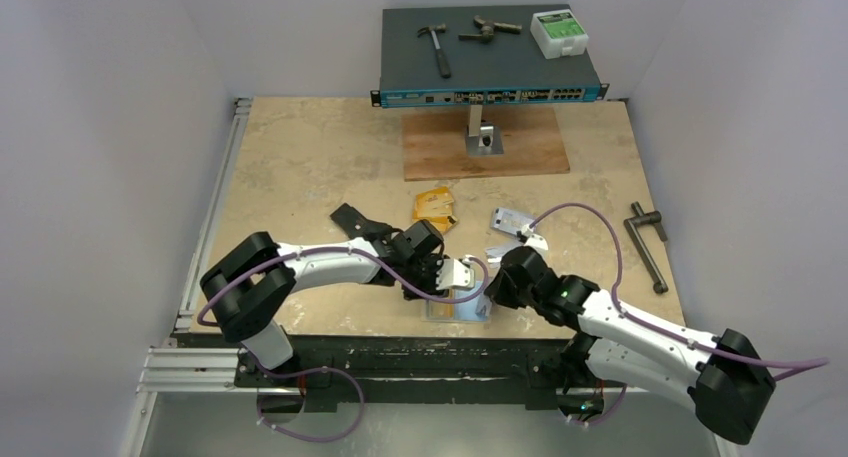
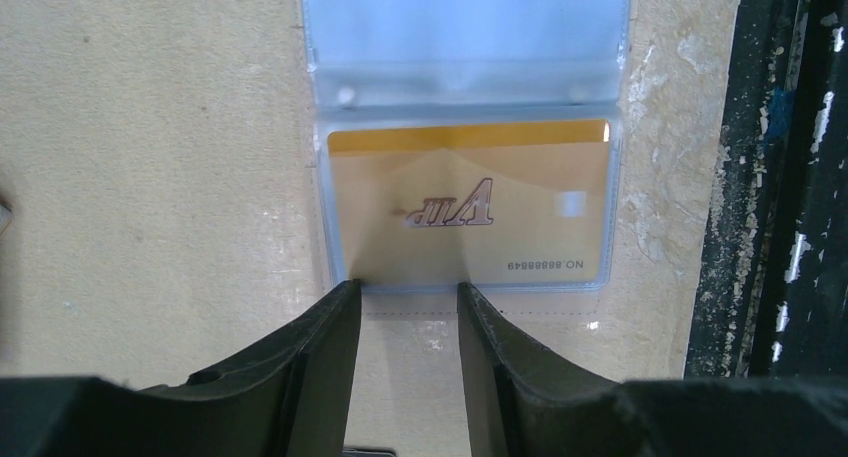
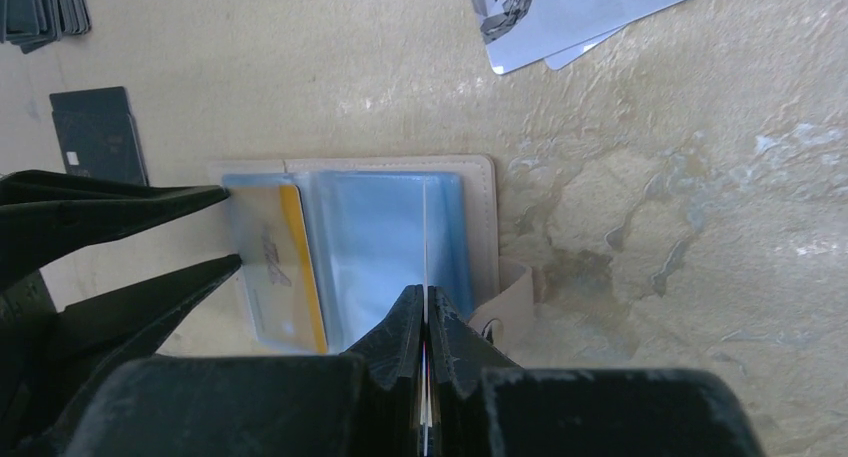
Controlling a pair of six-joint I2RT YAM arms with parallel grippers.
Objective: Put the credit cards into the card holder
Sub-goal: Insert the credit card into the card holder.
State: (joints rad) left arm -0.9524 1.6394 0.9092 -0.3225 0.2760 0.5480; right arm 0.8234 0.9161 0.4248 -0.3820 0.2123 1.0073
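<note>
The card holder [image 1: 470,312] lies open near the table's front edge, with clear blue-grey pockets [image 3: 375,237] and a tan rim [image 3: 485,217]. One orange-gold credit card [image 2: 470,207] sits inside its pocket. My left gripper [image 2: 405,292] is open and empty, with its tips at that pocket's edge [image 1: 432,285]. My right gripper [image 3: 425,295] is shut on a thin pale card [image 3: 425,232], seen edge-on over the holder's blue pockets. Loose orange-gold cards [image 1: 435,207] and silvery cards [image 1: 515,222] lie farther back on the table.
A fanned stack of black cards lies left of the orange cards. A small black square piece [image 3: 95,132] lies near the holder. A black metal tool [image 1: 648,242] lies at the right. A network switch [image 1: 490,67] on a wooden board stands at the back. The black rail [image 2: 790,177] runs beside the holder.
</note>
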